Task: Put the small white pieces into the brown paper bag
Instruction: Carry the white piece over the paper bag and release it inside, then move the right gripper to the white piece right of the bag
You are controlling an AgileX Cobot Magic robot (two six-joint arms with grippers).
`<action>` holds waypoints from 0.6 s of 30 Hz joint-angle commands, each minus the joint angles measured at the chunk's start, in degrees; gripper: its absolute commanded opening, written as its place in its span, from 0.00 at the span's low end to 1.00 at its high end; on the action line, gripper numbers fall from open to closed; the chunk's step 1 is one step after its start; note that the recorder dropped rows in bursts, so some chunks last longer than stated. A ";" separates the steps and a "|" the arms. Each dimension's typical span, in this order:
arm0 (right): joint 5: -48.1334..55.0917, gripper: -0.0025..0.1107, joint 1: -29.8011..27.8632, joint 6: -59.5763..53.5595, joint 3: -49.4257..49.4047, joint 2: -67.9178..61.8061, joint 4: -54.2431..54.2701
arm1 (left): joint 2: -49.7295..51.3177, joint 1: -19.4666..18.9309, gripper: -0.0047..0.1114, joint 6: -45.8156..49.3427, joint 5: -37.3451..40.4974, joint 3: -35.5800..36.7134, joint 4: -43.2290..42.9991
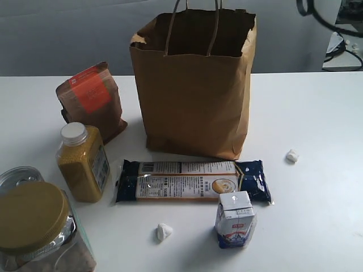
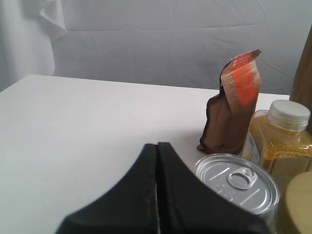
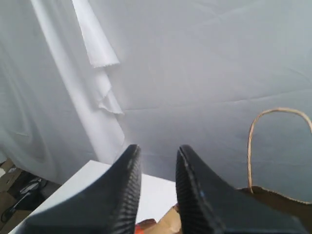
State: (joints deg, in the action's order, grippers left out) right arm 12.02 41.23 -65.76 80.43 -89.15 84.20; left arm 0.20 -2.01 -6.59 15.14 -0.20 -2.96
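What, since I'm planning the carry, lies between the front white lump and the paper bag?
In the exterior view, the long blue packet lies flat between that lump and the bag.

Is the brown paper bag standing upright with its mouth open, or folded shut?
Upright and open: the brown paper bag stands on the table, its mouth spread wide and the dark inside showing.

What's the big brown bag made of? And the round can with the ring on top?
Bag: looks like plain brown paper, dull and not shiny, with creases and stiff folds.
Can: the top looks like shiny silvery metal, with bright reflections and pressed rings.
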 commanded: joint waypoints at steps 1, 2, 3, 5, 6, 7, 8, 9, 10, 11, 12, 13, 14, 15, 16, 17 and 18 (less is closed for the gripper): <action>-2.05 0.09 -0.02 0.89 -1.13 4.48 -4.98 | -0.20 0.31 0.04 -0.31 -0.13 0.20 0.45; -4.52 0.02 -0.02 1.73 -3.37 5.98 -5.33 | -0.20 0.31 0.04 -0.31 -0.13 0.20 0.45; -8.22 0.02 -0.02 1.74 -5.49 7.23 -5.33 | -0.20 0.31 0.04 -0.31 -0.13 0.20 0.45; -16.52 0.02 -0.02 1.58 -11.50 9.73 -5.21 | -0.20 0.31 0.04 -0.31 -0.13 0.20 0.45; -20.78 0.02 -0.02 0.93 -15.17 10.85 -5.21 | -0.20 0.31 0.04 -0.31 -0.13 0.20 0.45; -22.93 0.02 -0.02 -0.35 -18.05 11.23 -4.49 | -0.20 0.31 0.04 -0.31 -0.13 0.20 0.45; -24.67 0.02 -0.11 -4.68 -20.31 11.36 -1.81 | -0.20 0.31 0.04 -0.31 -0.13 0.20 0.45; -26.64 0.02 -0.11 -11.32 -22.04 11.36 3.37 | -0.20 0.31 0.04 -0.31 -0.13 0.20 0.45; -30.47 0.02 -0.11 -20.62 -23.07 10.70 13.14 | -0.20 0.31 0.04 -0.31 -0.13 0.20 0.45; -34.46 0.02 -0.11 -28.28 -23.27 10.04 15.75 | -0.20 0.31 0.04 -0.31 -0.13 0.20 0.45; -38.69 0.02 0.06 -30.93 -23.97 9.23 15.75 | -0.20 0.31 0.04 -0.31 -0.13 0.20 0.45; -41.72 0.02 0.20 -31.81 -24.75 8.75 15.75 | -0.20 0.31 0.04 -0.31 -0.13 0.20 0.45; -43.09 0.02 0.20 -31.95 -25.48 8.45 15.75 | -0.20 0.31 0.04 -0.31 -0.13 0.20 0.45; -43.20 0.02 0.20 -31.95 -26.40 8.10 15.75 | -0.20 0.31 0.04 -0.31 -0.13 0.20 0.45; -43.20 0.02 0.20 -31.95 -27.24 7.65 15.75 | -0.20 0.31 0.04 -0.31 -0.13 0.20 0.45; -43.46 0.02 -0.03 -31.95 -27.71 7.13 15.75 | -0.20 0.31 0.04 -0.31 -0.13 0.20 0.45; -44.54 0.02 -0.03 -31.69 -28.33 6.38 15.75 | -0.20 0.31 0.04 -0.31 -0.13 0.20 0.45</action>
State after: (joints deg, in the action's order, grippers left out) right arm -30.33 41.23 -96.09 53.69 -81.53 99.23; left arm 0.20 -2.01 -6.59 15.14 -0.20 -2.96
